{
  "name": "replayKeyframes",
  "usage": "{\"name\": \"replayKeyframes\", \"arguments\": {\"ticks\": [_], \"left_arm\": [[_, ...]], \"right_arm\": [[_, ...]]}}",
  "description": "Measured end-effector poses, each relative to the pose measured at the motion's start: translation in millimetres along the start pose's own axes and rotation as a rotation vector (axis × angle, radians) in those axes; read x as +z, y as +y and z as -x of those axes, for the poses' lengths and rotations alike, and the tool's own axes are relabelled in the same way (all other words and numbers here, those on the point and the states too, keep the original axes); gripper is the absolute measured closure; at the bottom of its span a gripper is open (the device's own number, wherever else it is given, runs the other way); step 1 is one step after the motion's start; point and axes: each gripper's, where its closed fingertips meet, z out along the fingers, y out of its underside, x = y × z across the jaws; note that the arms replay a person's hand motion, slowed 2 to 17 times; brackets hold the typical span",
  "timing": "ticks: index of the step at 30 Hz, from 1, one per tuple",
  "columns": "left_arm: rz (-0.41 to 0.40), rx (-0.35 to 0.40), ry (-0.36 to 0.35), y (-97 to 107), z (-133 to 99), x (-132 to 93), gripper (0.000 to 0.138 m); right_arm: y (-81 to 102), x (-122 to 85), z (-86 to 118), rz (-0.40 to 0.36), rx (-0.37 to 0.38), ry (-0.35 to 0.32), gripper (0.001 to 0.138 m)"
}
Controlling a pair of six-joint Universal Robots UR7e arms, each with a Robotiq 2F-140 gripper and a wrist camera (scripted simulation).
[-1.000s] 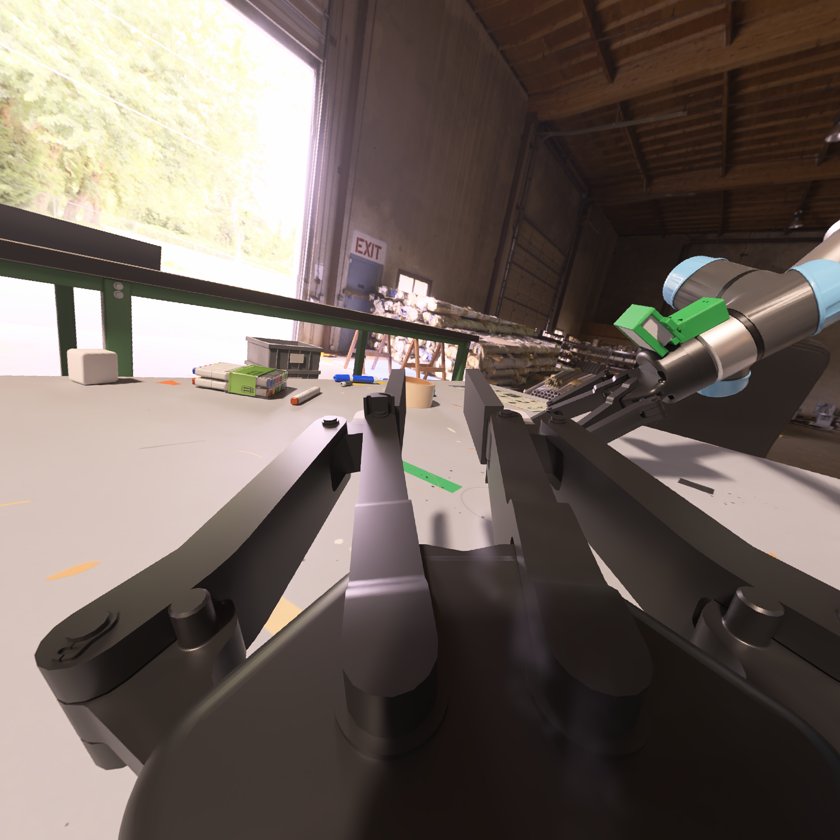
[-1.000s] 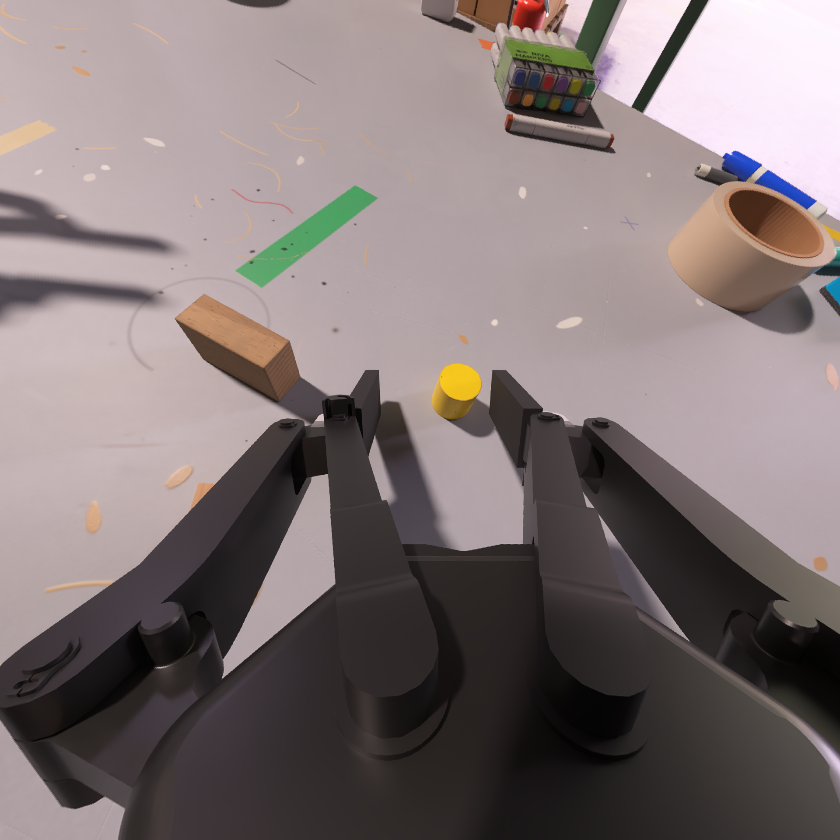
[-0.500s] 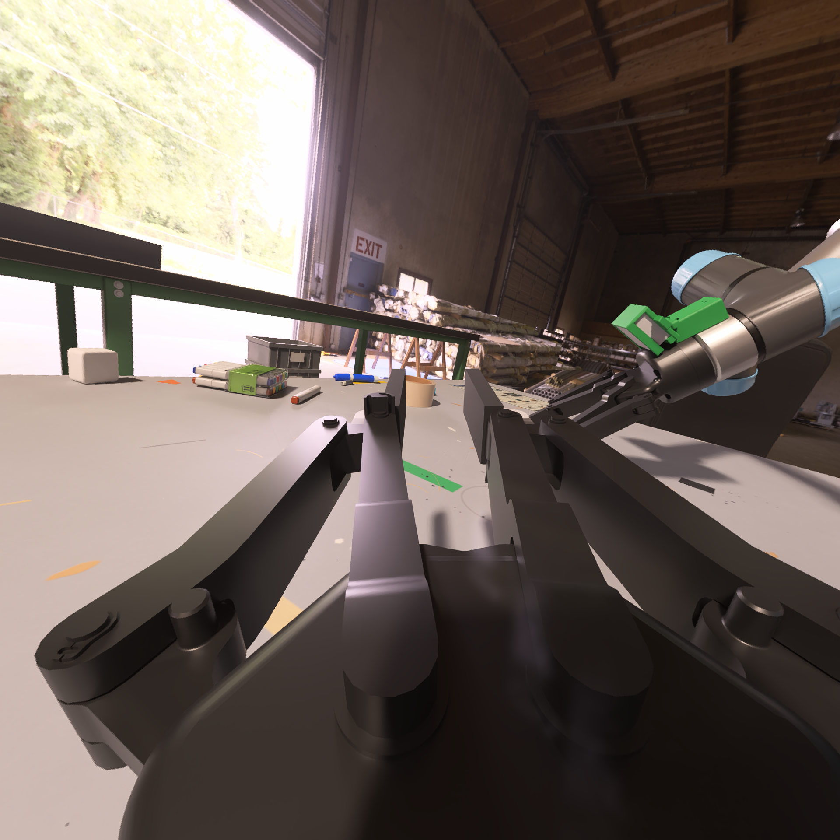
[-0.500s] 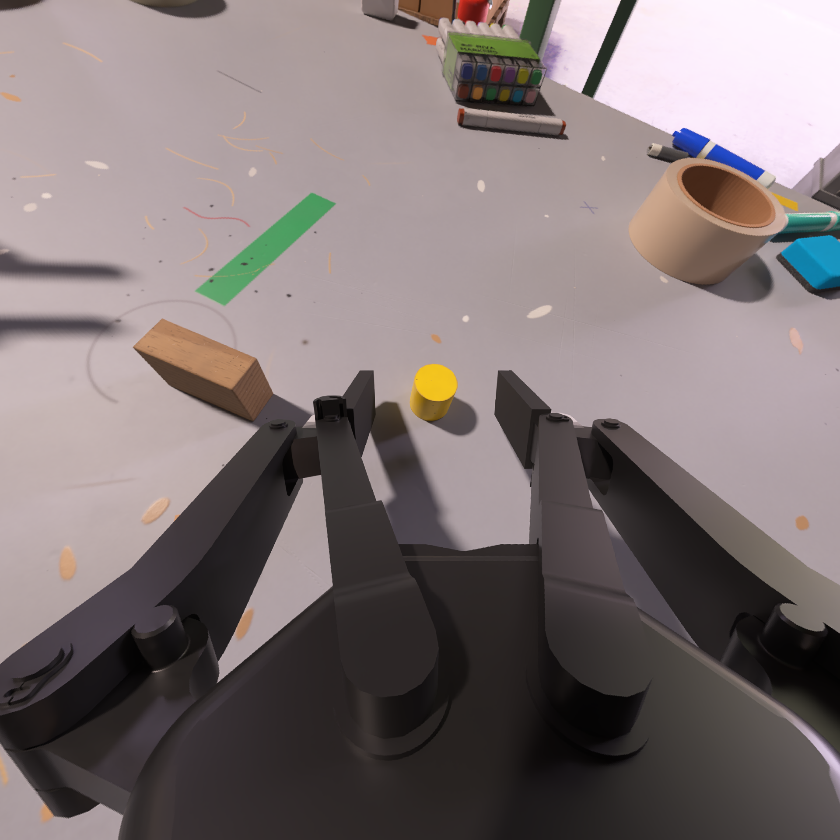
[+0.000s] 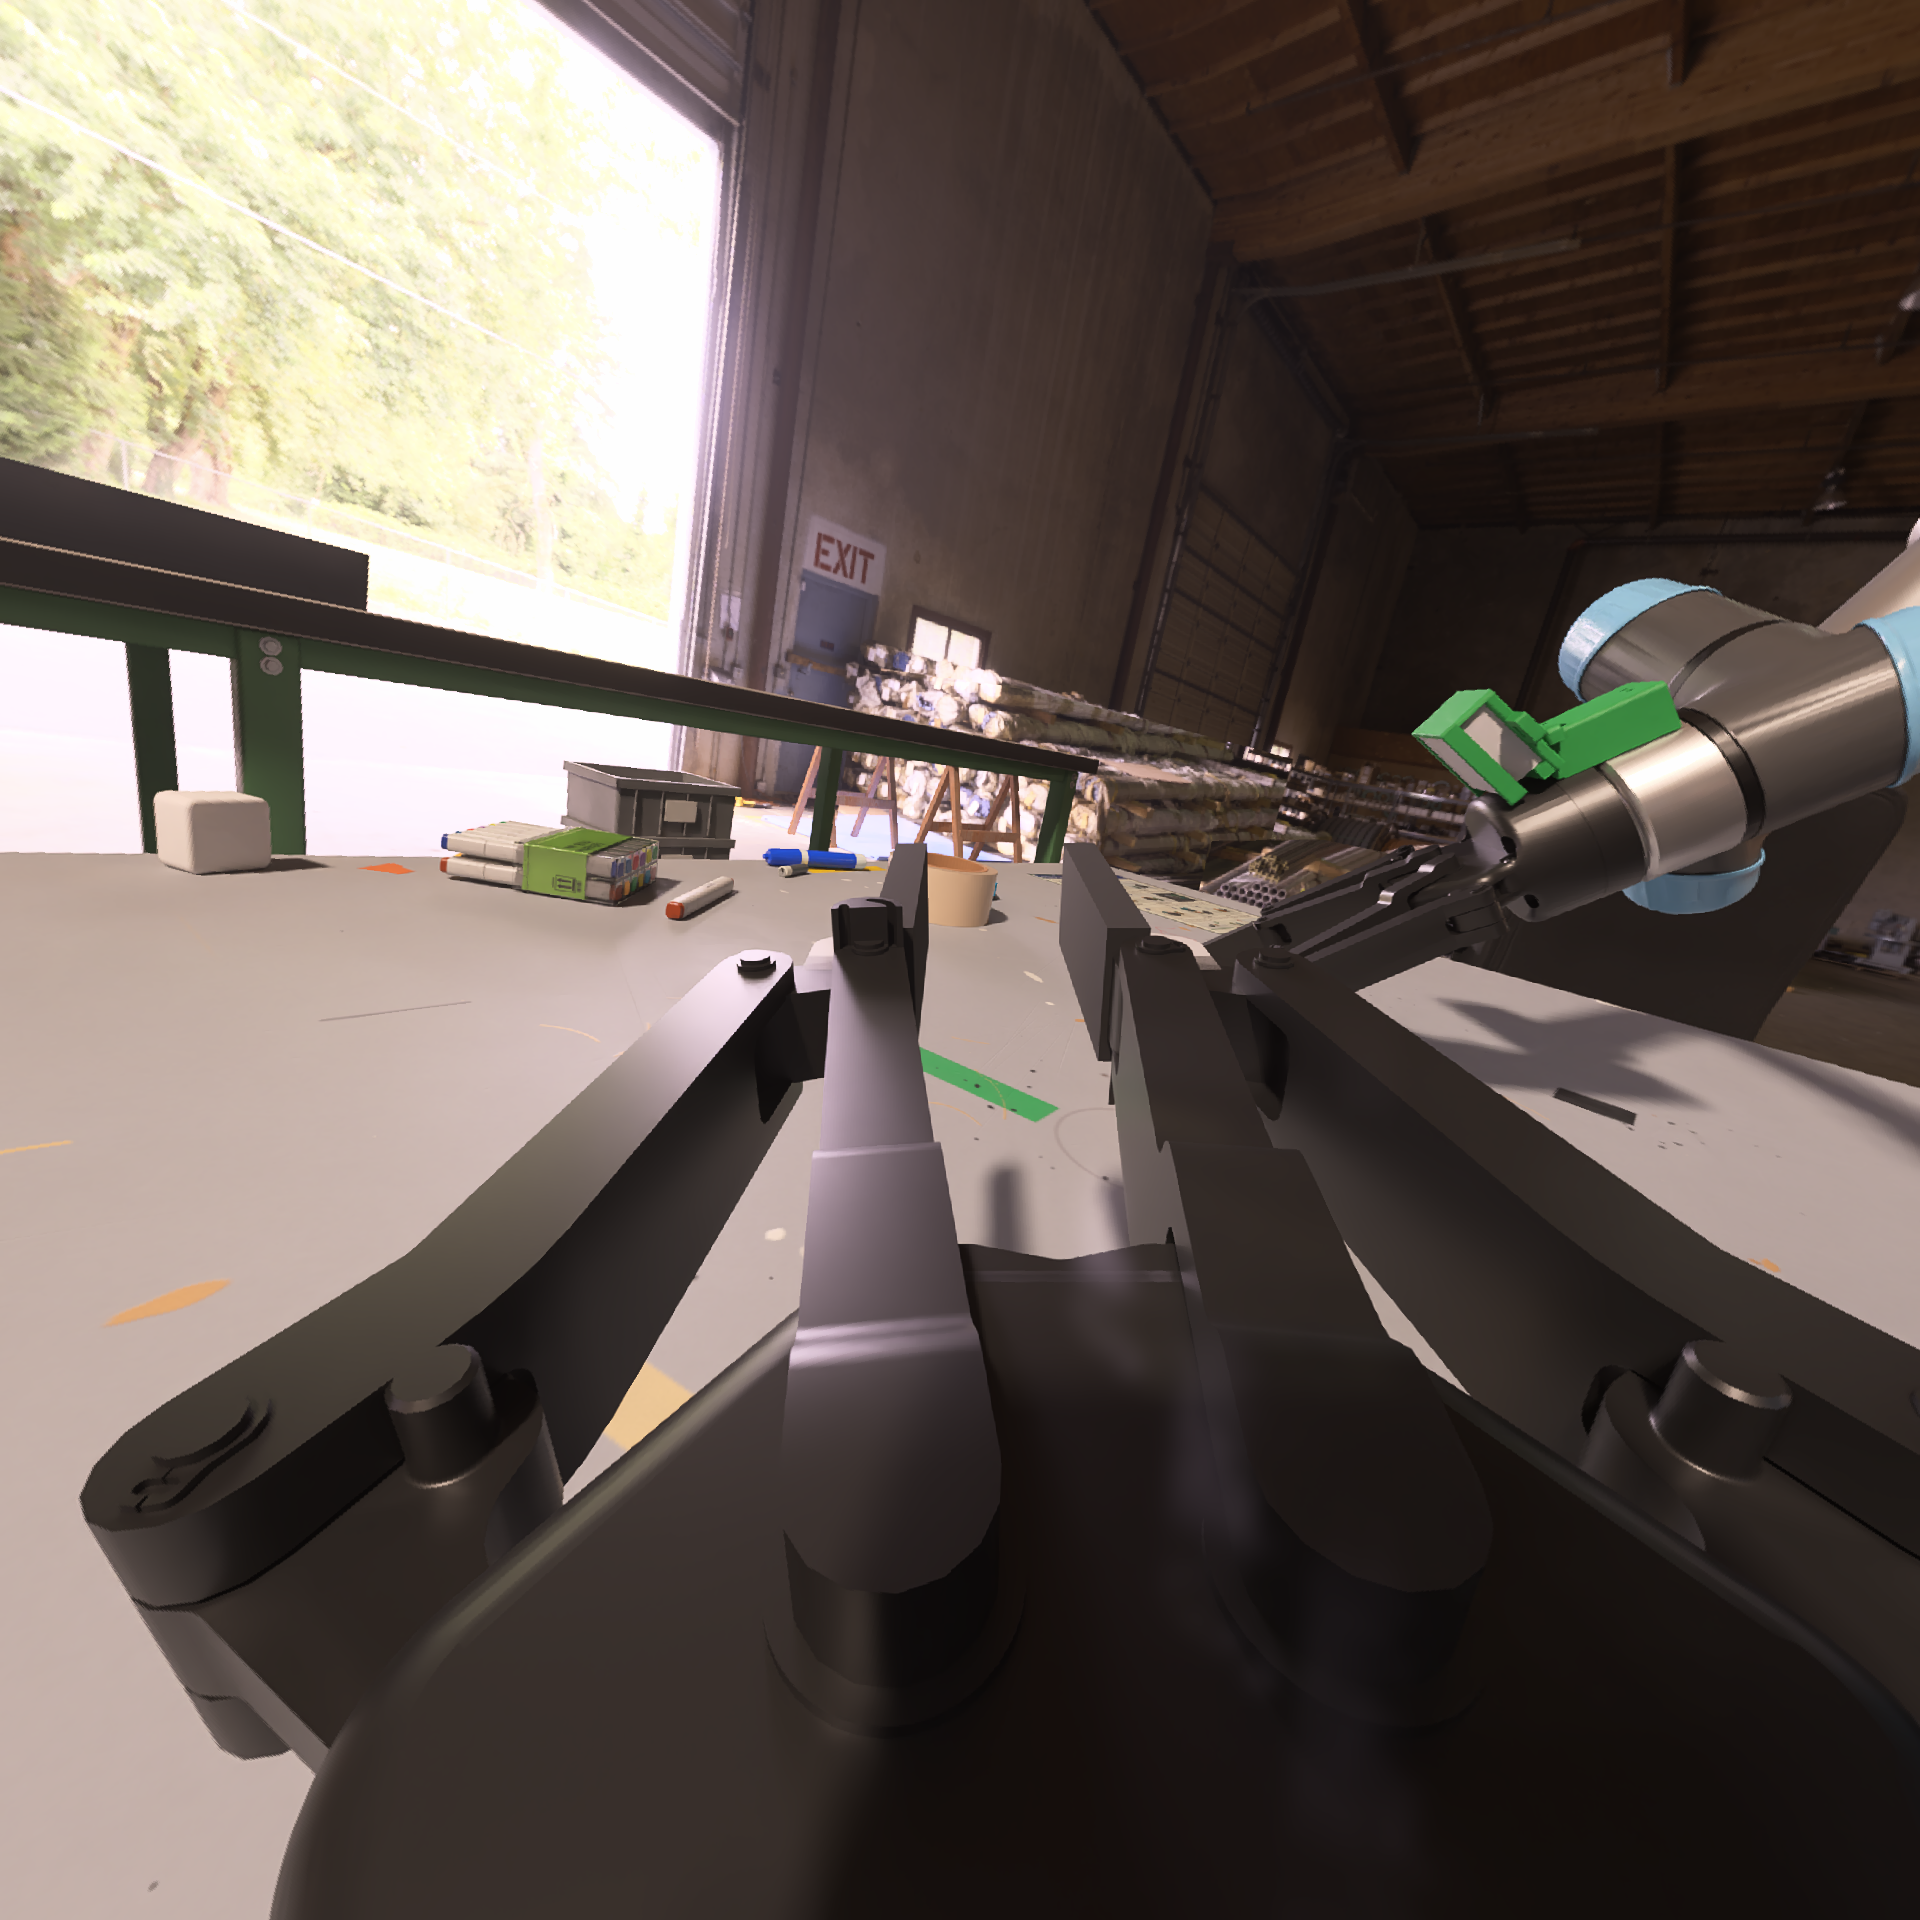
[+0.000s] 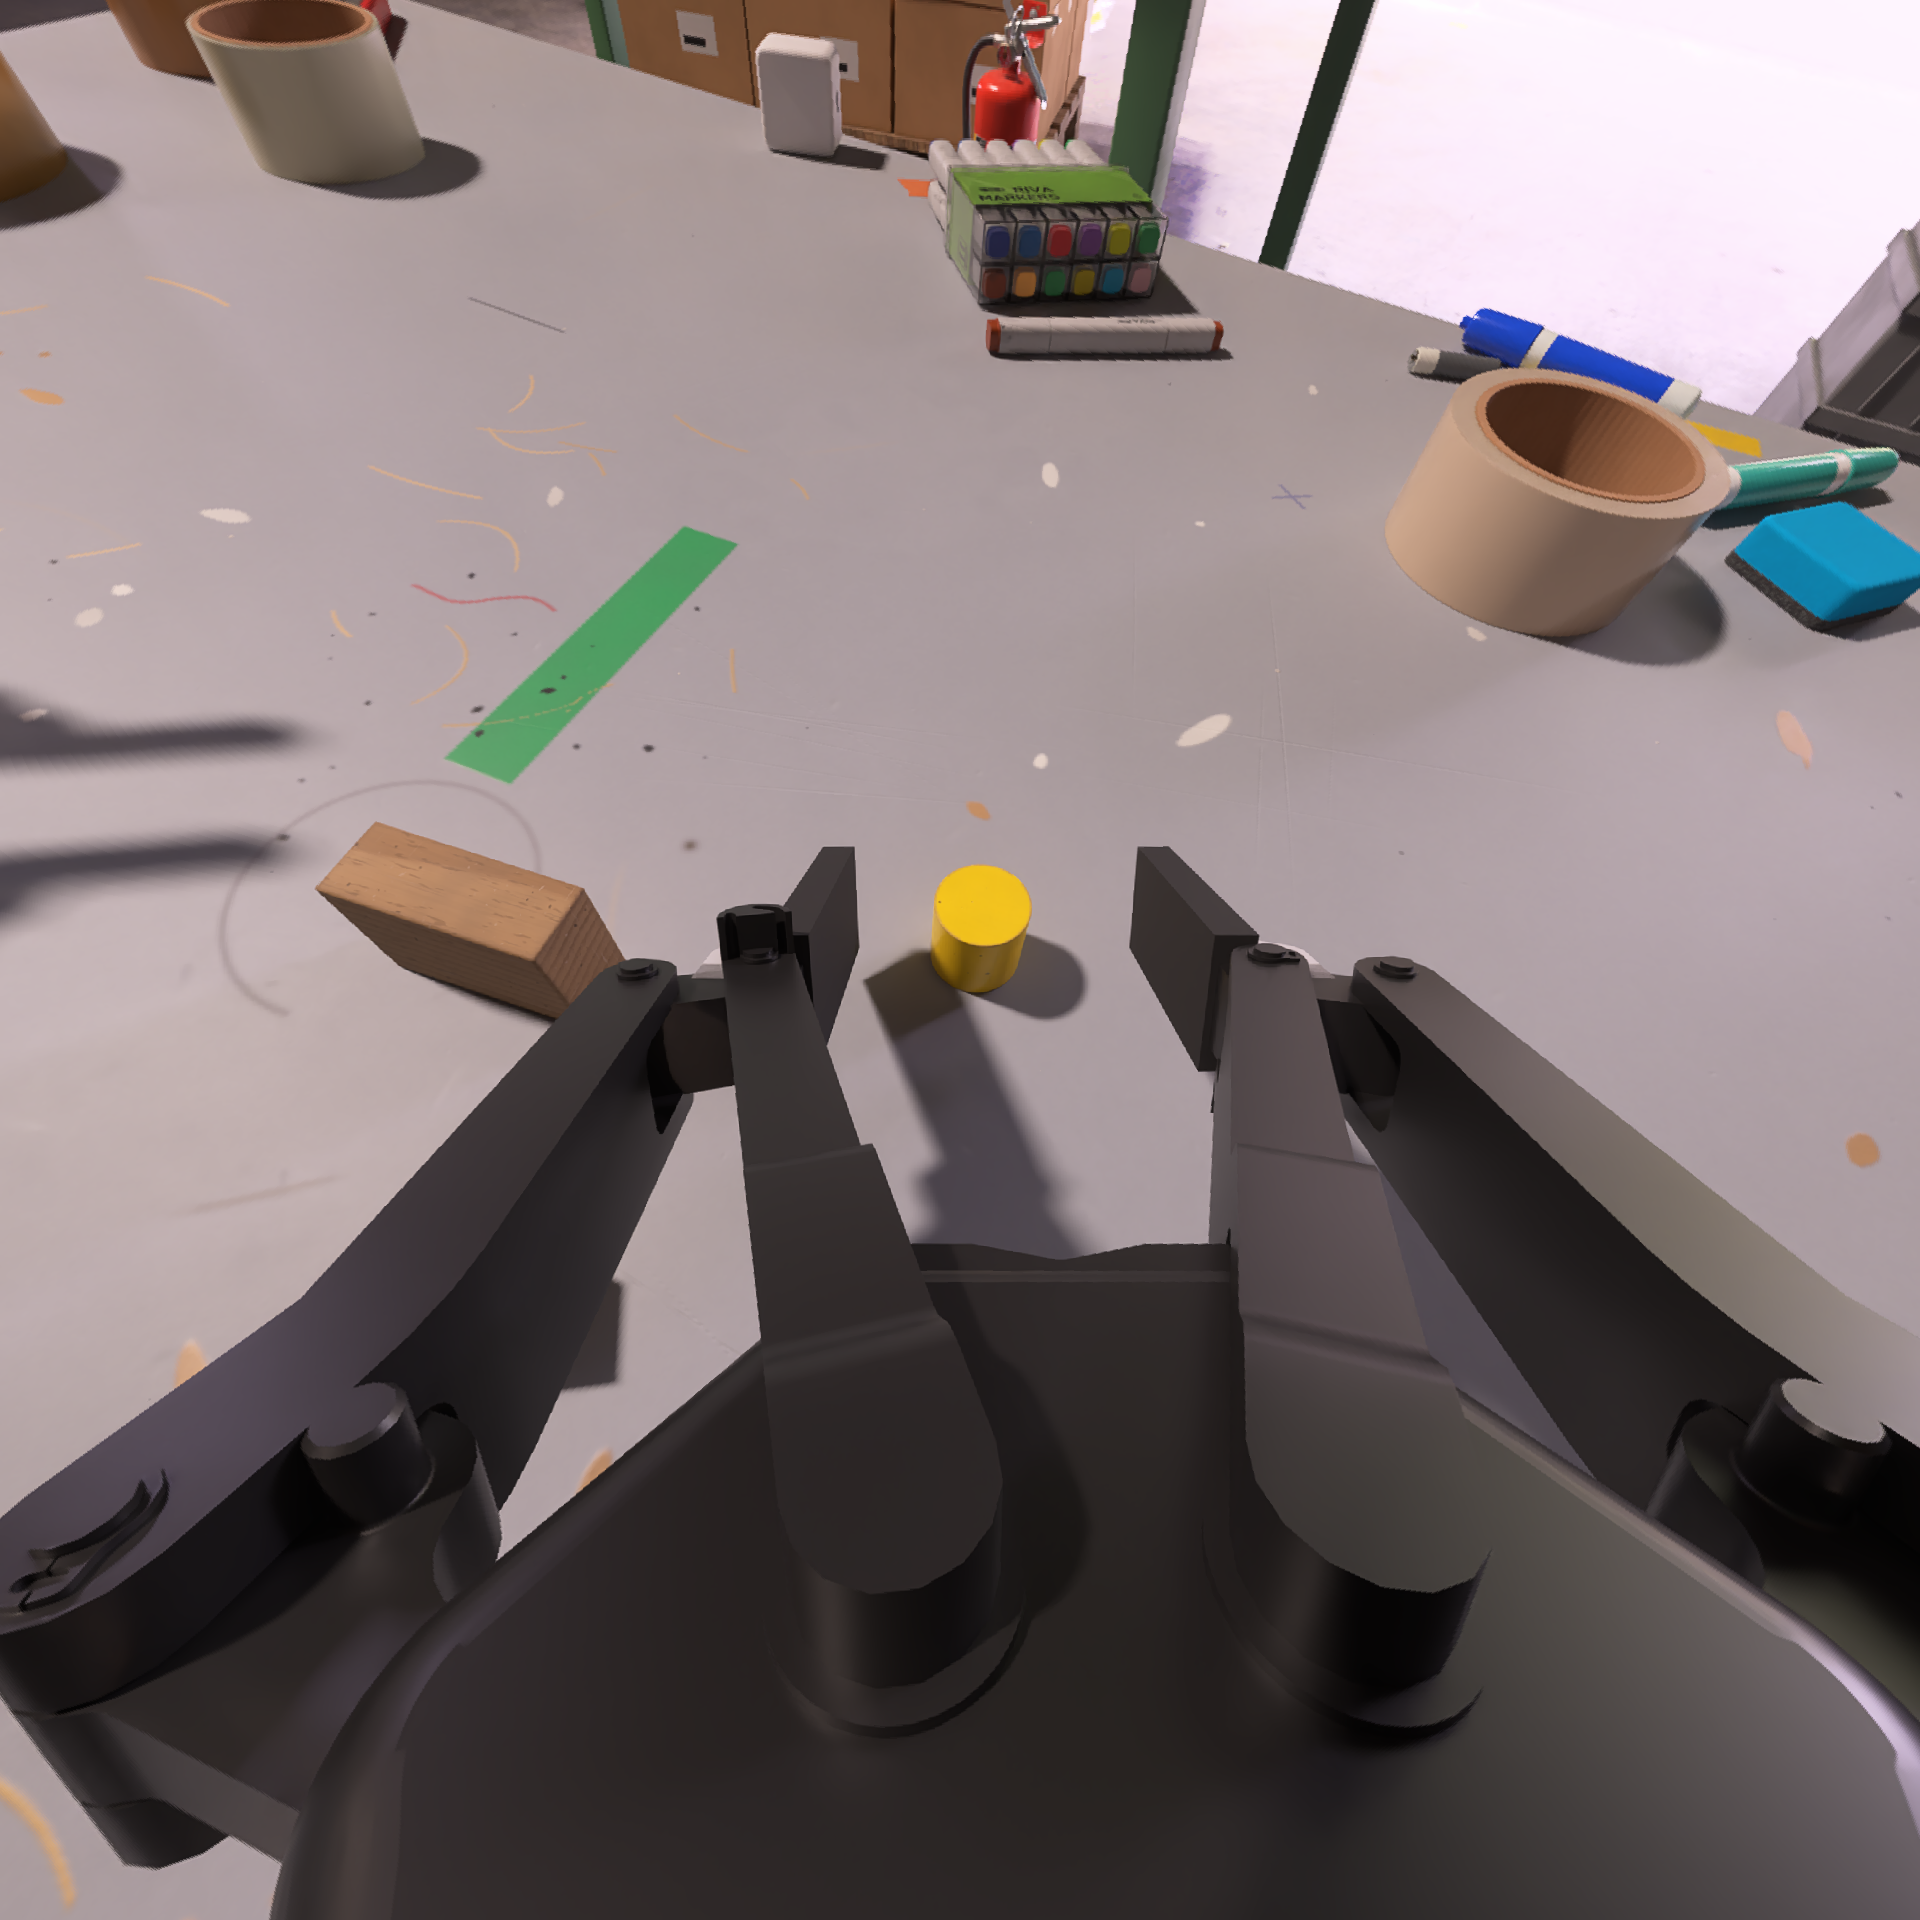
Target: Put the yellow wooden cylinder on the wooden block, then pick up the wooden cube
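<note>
In the right wrist view, a small yellow cylinder [image 6: 980, 927] stands upright on the grey table [image 6: 935, 623]. My right gripper [image 6: 992, 914] is open, with the cylinder between its fingertips and not touching them. A flat wooden block [image 6: 468, 914] lies just left of the left finger. No wooden cube is in view. In the left wrist view, my left gripper [image 5: 992, 914] is open and empty above the table; the right arm [image 5: 1662, 790] shows at the right, reaching down behind my fingers.
A tan tape roll [image 6: 1548, 509] lies at the right, with a blue eraser [image 6: 1829, 566] and markers [image 6: 1579, 348] beyond it. A marker box [image 6: 1055, 234] and a loose marker [image 6: 1101, 335] lie far ahead. A green tape strip [image 6: 592, 655] and two more rolls [image 6: 307, 94] are on the left.
My right gripper has tilted, and the cylinder still sits between the fingertips. The jaws have opened wider. The left gripper has not moved.
</note>
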Motion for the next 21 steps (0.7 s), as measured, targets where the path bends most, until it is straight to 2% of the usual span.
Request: {"name": "replayKeyframes", "arguments": {"ticks": [11, 21], "left_arm": [[0.0, -0.002, 0.0, 0.0, 0.2, 0.0, 0.104], [0.001, -0.005, -0.001, 0.2, 0.5, 0.1, 0.104]], "right_arm": [[-0.1, 0.9, -0.9, 0.004, 0.023, 0.022, 0.068], [-2.9, 1.1, 6.5, -0.005, 0.063, 0.002, 0.069]]}}
